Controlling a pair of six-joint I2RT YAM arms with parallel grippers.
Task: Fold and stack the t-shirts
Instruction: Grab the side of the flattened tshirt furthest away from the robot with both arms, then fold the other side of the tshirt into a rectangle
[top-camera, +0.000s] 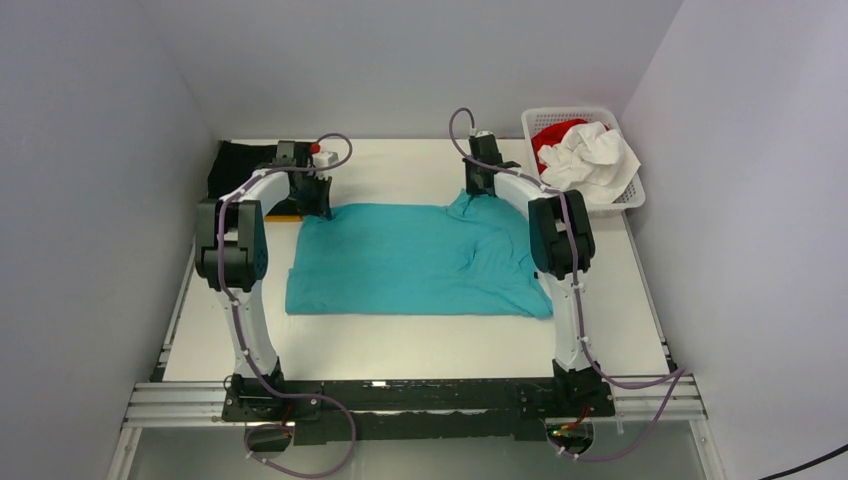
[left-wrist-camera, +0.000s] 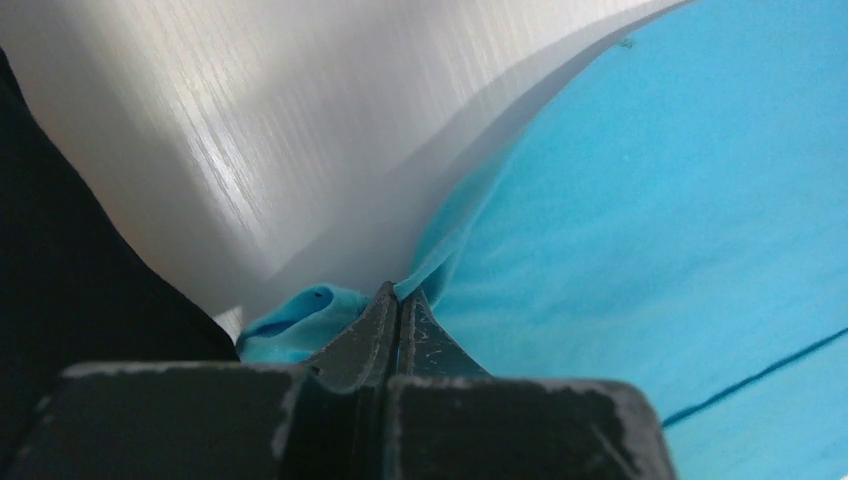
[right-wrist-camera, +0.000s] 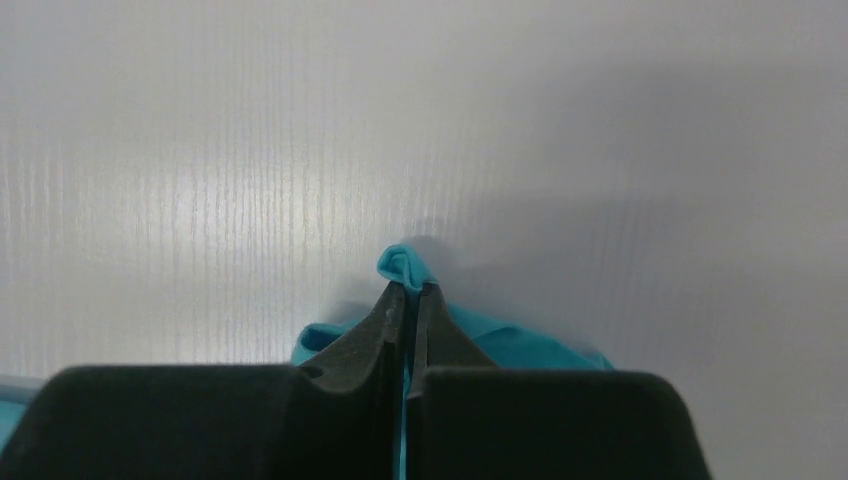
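A turquoise t-shirt (top-camera: 410, 258) lies spread on the white table, wrinkled on its right side. My left gripper (top-camera: 318, 205) is at its far left corner, shut on a pinch of the turquoise cloth (left-wrist-camera: 300, 315). At the far right corner my right gripper (top-camera: 472, 196) is shut on a small fold of the same shirt (right-wrist-camera: 405, 265), which sticks out past the tips. A black t-shirt (top-camera: 240, 165) lies at the back left, behind the left arm. Red (top-camera: 550, 135) and white (top-camera: 595, 160) t-shirts fill the basket.
A white plastic lattice basket (top-camera: 630, 200) stands at the back right corner against the right wall. A small yellow-orange patch (top-camera: 285, 215) shows by the left arm. Grey walls close in on three sides.
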